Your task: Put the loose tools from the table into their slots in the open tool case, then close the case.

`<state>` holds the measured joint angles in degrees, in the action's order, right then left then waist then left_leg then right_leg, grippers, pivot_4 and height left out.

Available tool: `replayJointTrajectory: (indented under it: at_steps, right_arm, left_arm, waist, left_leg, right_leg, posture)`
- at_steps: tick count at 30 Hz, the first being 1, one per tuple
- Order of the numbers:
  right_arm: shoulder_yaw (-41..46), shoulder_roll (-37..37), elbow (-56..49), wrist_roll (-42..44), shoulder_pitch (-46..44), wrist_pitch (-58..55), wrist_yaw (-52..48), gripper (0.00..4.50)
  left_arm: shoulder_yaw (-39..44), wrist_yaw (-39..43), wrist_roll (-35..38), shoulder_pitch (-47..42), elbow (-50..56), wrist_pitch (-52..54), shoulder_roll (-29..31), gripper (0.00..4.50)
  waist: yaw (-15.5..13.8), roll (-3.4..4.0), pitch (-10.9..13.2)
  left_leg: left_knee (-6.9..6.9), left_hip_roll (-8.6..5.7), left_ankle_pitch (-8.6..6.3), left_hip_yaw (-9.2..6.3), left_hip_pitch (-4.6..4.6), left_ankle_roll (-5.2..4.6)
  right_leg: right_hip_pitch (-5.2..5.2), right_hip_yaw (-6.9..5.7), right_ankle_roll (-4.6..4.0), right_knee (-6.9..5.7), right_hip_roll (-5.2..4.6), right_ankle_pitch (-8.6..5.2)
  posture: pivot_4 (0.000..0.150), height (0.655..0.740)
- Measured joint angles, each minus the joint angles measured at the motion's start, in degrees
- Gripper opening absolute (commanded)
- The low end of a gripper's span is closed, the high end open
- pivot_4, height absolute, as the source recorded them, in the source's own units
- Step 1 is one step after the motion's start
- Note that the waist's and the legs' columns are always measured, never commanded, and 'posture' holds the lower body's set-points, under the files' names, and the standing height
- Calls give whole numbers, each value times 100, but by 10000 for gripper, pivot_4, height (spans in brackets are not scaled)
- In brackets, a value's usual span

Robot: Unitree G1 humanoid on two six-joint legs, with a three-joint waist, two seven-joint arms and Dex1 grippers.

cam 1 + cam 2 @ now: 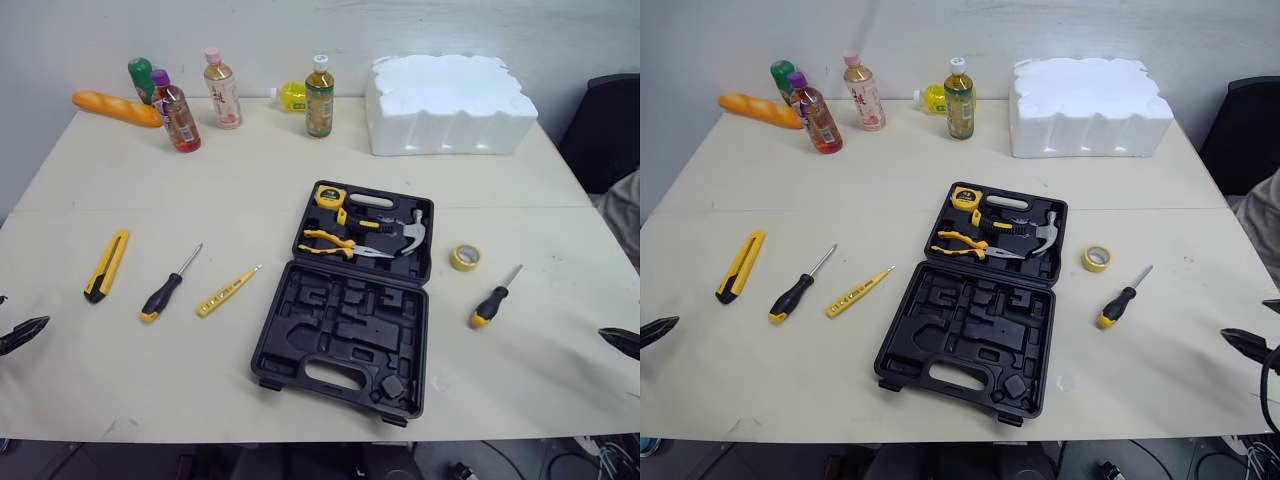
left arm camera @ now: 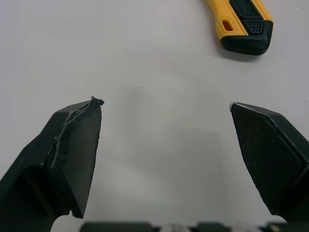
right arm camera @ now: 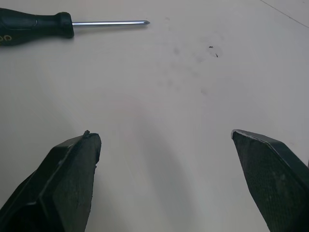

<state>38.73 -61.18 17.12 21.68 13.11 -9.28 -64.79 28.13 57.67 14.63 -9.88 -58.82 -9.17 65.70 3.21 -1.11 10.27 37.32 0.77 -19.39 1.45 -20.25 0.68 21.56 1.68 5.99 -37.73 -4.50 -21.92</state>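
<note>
**A:** What is shown by the head camera?

**B:** An open black tool case [image 1: 345,335] is laid at the centre of the frame on a pale table [image 1: 250,170]. Empty moulded slots are seen in its lower half. In its upper half a hammer [image 1: 408,232], pliers [image 1: 340,243] and a tape measure [image 1: 330,195] are seated.

**A:** And the loose tools?

**B:** Left of the case, a yellow utility knife [image 1: 106,265], a black-handled screwdriver [image 1: 165,290] and a yellow tester pen [image 1: 228,291] are spread in a row, apart from one another. Right of the case, a tape roll [image 1: 465,257] and a second screwdriver [image 1: 492,300] are placed. Along the upper edge, several bottles [image 1: 221,90], a bread loaf [image 1: 115,107] and a white foam block [image 1: 448,103] are lined up, well apart from the tools.

**A:** What is seen from the left wrist?

**B:** The left gripper [image 2: 165,105] is held wide open over bare table. The knife's black-and-yellow end is seen beyond the fingers, touched by neither.

**A:** And from the right wrist?

**B:** The right gripper [image 3: 162,134] is likewise spread open and nothing is held. The second screwdriver is seen lying crosswise beyond the fingers, untouched.
</note>
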Motion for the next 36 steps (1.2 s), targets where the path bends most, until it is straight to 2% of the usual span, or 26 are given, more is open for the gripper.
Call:
replayJointTrajectory:
  at_steps: [12, 17, 21, 24, 27, 30, 31, 32, 36]
  right_arm:
    - [285, 50, -1313, 234, 110, -1033, 332, 45000]
    - [201, 137, -2288, 586, -372, -1740, 686, 45000]
    - [-77, 233, -2802, 717, -846, -2325, 1153, 45000]
    - [-936, 713, -3503, 945, -1506, -2929, 1829, 36293]
    - [-1568, 861, -3900, 975, -1579, -3181, 2075, 20666]
    - [-1736, 876, -3933, 922, -1522, -3205, 2144, 5424]
    - [-1768, 878, -3920, 877, -1481, -3190, 2168, 41]
    - [-1817, 876, -3899, 774, -1437, -3150, 2182, 0]
    - [-2306, 913, -3880, 483, -1356, -2910, 2168, 0]
  left_arm:
    - [-16, 239, 25, -37, 309, 355, -7, 44749]
    - [-251, 440, 189, -135, 1830, 682, -279, 44749]
    - [-632, 305, 261, -307, 3031, 1310, -638, 44749]
    - [-1569, 133, 118, -947, 4339, 1750, -1198, 36073]
    - [-2370, -192, -60, -1790, 4905, 2381, -1857, 21849]
    - [-2782, -375, -197, -2294, 4998, 2777, -2174, 8438]
    - [-2895, -399, -277, -2391, 4981, 2827, -2233, 2634]
    - [-3052, -406, -412, -2528, 4900, 2810, -2351, 395]
    - [-3880, -439, -916, -2988, 4411, 2531, -3137, 395]
  waist:
    - [-9, -3, -1]
    - [-16, -1, -1]
    - [-23, -7, -4]
    - [-51, -6, -4]
    - [-160, -5, -3]
    - [-176, -6, -4]
    - [-159, -6, -4]
    - [-159, -6, -4]
    - [-184, -7, -4]
  left_leg:
    - [3, 0, 0, -2, -1, 0]
    - [9, 0, 4, -3, -4, 7]
    - [12, 2, 8, -9, -9, 18]
    - [66, 2, 6, -17, -35, 20]
    - [94, 0, 3, -26, -82, 18]
    - [132, -7, -3, -17, -143, 6]
    - [153, -8, -9, -13, -149, -4]
    - [165, -8, -13, -11, -149, -11]
    - [183, -17, -13, -5, -150, -13]
  right_leg:
    - [0, 0, 0, -3, 0, 0]
    - [0, 2, 0, -7, -2, 0]
    - [-1, -1, 1, -10, 1, 1]
    - [1, -2, 9, -15, 3, 5]
    - [28, -6, 24, -29, 17, 13]
    - [88, 3, 35, -62, 16, 21]
    - [98, 4, 35, -77, 14, 21]
    - [95, 5, 35, -78, 14, 21]
    - [87, 12, 51, -63, 10, 29]
  posture:
    - [1500, 7400]
    - [1500, 7400]
    - [1500, 7400]
    - [1500, 7400]
    - [1500, 7400]
    - [1500, 7400]
    - [1500, 7400]
    - [1500, 7400]
    - [1500, 7400]
